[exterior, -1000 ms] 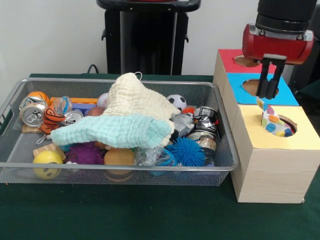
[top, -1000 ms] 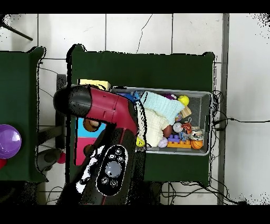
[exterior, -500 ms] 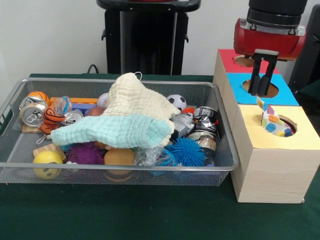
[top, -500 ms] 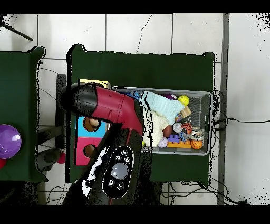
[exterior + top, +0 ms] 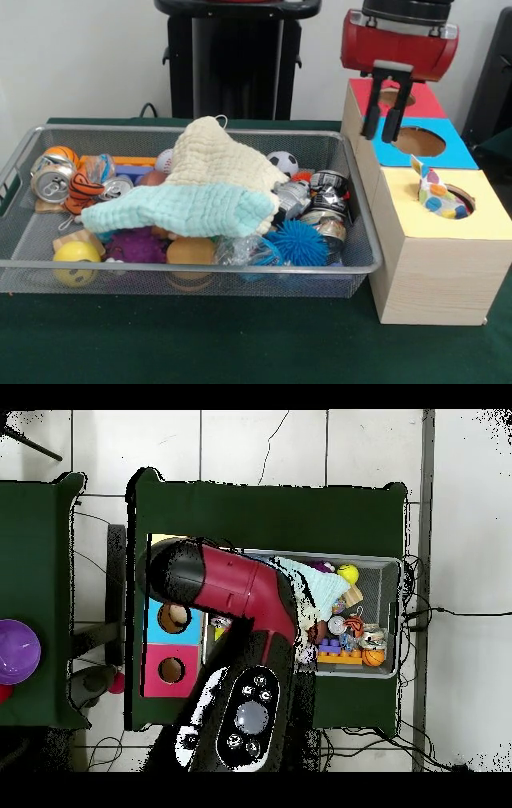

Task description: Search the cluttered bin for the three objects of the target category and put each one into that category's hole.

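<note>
1. My gripper (image 5: pixel 382 112) hangs high over the box with the holes (image 5: pixel 432 240), at its edge toward the bin. The two dark fingers point straight down with a narrow gap between them. Nothing is held; I see daylight between the tips.

2. Farther back, beyond the blue hole, is the red hole (image 5: pixel 394 97). The blue hole (image 5: pixel 422 141) lies just to my side, away from the bin. The yellow hole (image 5: pixel 458 199) is farther on, toward the camera in the front view.

3. A spotted soft object (image 5: pixel 436 194) sits in the mouth of the yellow hole, partly sticking up. I judge one target as delivered or nearly so. I cannot tell whether it has dropped fully.

4. The key relation: the wire bin (image 5: pixel 16 232) lies beside me and well below, on the opposite side from the blue hole. Nearest to me in it are the dark cans (image 5: pixel 328 196), then a blue spiky ball (image 5: pixel 298 241).

5. A cream-and-mint cloth (image 5: pixel 196 192) covers the bin's middle. It hides what lies under it. Its long axis runs across the bin, away from me.

6. Judgement: the next move is a sideways travel over the bin, then a descent. The remaining targets may be under the cloth.
</note>
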Robot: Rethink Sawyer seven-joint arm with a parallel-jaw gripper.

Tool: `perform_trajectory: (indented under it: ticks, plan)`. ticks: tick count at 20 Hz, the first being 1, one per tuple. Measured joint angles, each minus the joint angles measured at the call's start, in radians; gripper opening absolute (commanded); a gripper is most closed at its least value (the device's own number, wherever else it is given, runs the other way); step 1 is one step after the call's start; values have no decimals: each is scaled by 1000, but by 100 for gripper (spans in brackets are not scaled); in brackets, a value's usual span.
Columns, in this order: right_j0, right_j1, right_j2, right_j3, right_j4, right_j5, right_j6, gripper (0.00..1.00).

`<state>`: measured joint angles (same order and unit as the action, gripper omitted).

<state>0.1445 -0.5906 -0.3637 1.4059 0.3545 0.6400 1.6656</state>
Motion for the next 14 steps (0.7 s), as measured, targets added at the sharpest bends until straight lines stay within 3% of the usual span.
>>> perform_trajectory:
  ticks: [10, 11, 14]
  plan:
    - [-84, -42, 53, 54, 17, 0, 0, 100]
    - [-95, -47, 62, 67, 20, 0, 0, 0]
    - [-99, -47, 67, 75, 20, 0, 0, 0]
